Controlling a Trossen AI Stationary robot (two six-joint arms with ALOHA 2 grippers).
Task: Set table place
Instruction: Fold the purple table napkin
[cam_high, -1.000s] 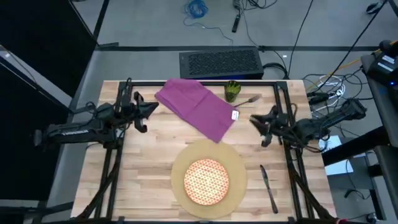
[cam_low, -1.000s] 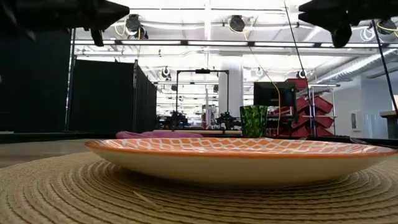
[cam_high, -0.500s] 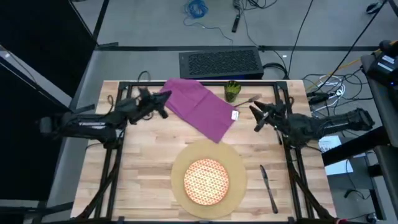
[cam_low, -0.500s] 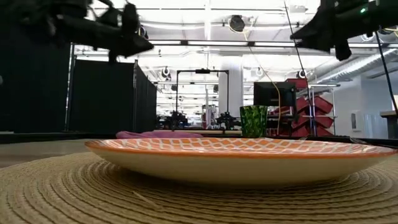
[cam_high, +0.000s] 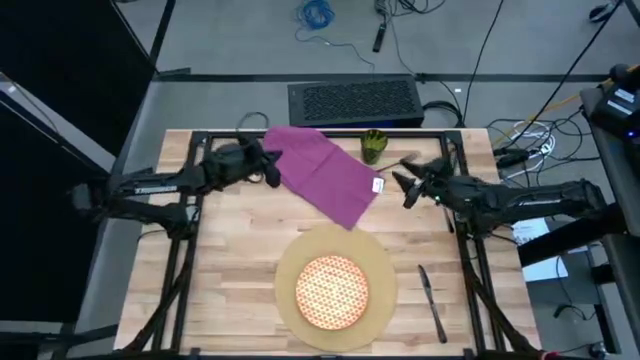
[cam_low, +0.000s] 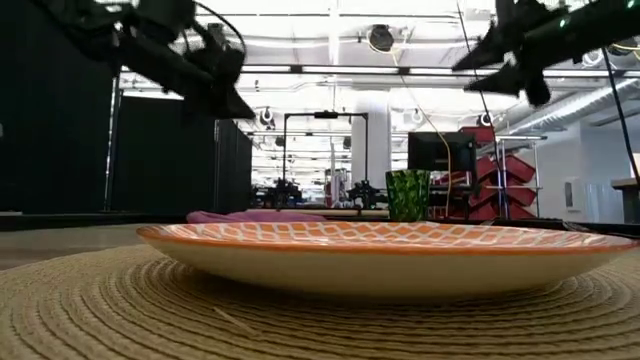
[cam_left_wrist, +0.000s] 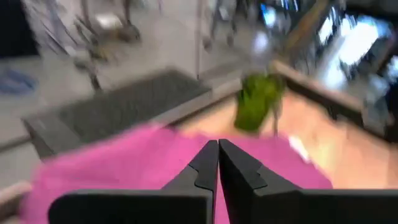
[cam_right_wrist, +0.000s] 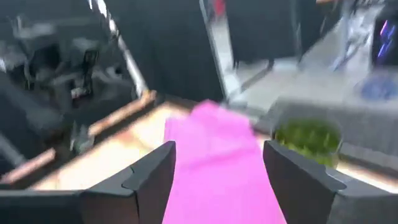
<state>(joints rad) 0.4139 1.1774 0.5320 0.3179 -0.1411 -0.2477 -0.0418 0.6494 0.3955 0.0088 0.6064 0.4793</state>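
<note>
The purple napkin (cam_high: 325, 175) lies spread flat at the far middle of the table (cam_high: 230, 260). The green cup (cam_high: 374, 146) stands behind it, and the fork (cam_high: 408, 158) lies to the cup's right. The orange-and-white plate (cam_high: 332, 290) sits on the round tan mat (cam_high: 385, 262) at the near middle, with the knife (cam_high: 432, 302) on the wood to the right. My left gripper (cam_high: 275, 168) is shut and hovers over the napkin's left edge (cam_left_wrist: 124, 162). My right gripper (cam_high: 401, 186) is open and hovers just right of the napkin (cam_right_wrist: 217, 155), beside the fork.
A black frame (cam_high: 320, 133) runs along the table's far edge and down both sides. A dark grated box (cam_high: 352, 100) sits on the floor behind the table. Bare wood (cam_high: 220, 290) lies left of the mat.
My left gripper has reached toward the table's right, from left of the napkin to over its left edge, tipping its fingers downward. My right gripper has moved toward the table's left and far edge, nearer the fork and napkin, also tipping downward. Nothing on the table has moved.
</note>
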